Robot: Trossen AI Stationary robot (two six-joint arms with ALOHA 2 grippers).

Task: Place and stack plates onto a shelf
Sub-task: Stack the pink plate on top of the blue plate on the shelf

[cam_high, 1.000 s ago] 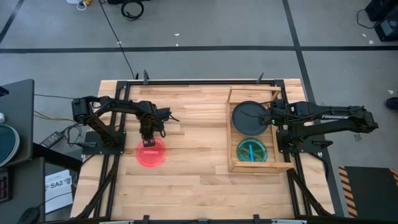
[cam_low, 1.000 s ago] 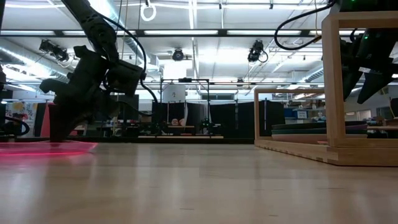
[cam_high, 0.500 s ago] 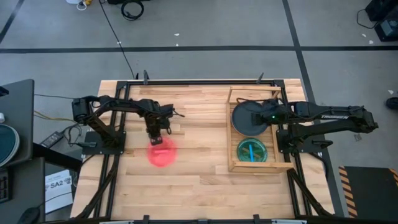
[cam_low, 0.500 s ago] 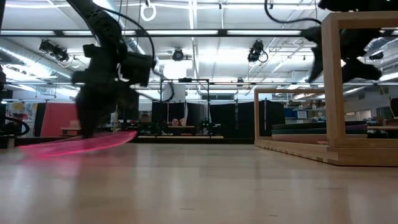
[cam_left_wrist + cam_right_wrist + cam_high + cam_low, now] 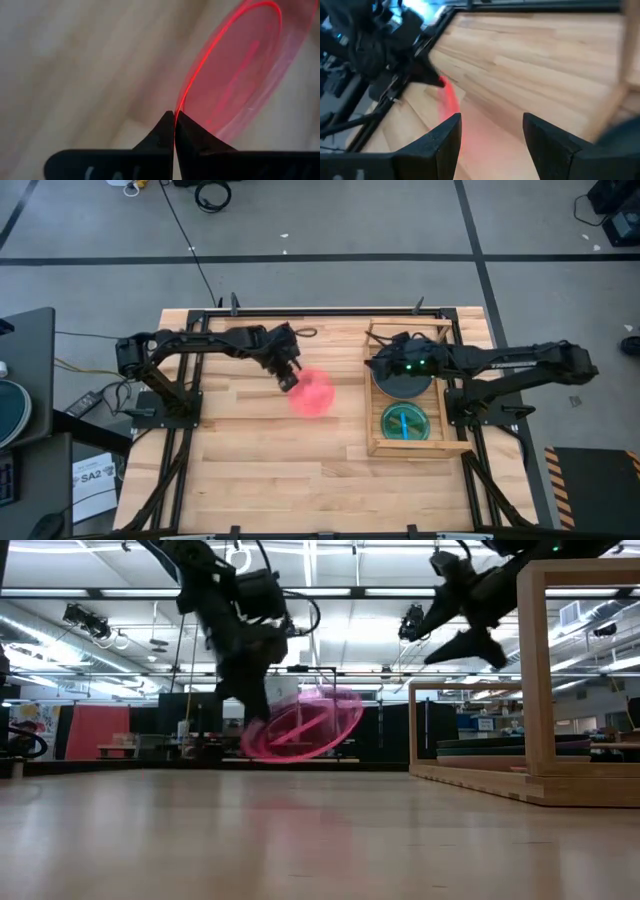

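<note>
A translucent red-pink plate (image 5: 313,392) hangs tilted above the middle of the table, also seen in the low view (image 5: 305,723). My left gripper (image 5: 288,381) is shut on its rim. The light-wood shelf (image 5: 372,395) stands at the table's right. A dark teal plate (image 5: 400,385) lies in its far half. A green plate (image 5: 405,423) with a thin cyan stick on it lies in the near half. My right gripper (image 5: 378,366) hovers open over the shelf's left rail, pointing toward the red-pink plate (image 5: 449,97), with nothing between its fingers. My left gripper pinches the red-pink plate's rim (image 5: 179,106) between its two shut fingers, on the plate's left side. The fingers slant down from the table's far left. The plate is lifted clear of the table and stands steeply tilted, reaching out past the fingertips toward the shelf.
Bare wooden tabletop (image 5: 300,460) lies between the arms and toward the near edge. The shelf's raised rails and corner post (image 5: 535,670) stand up at the right. Both arm bases sit at the table's left and right sides.
My left gripper has lifted the red-pink plate off the table and carried it right and a little farther, toward the shelf. The plate has tipped from flat to steeply tilted. My right gripper, still open, has moved left from over the dark teal plate to the shelf's left rail and tipped up.
</note>
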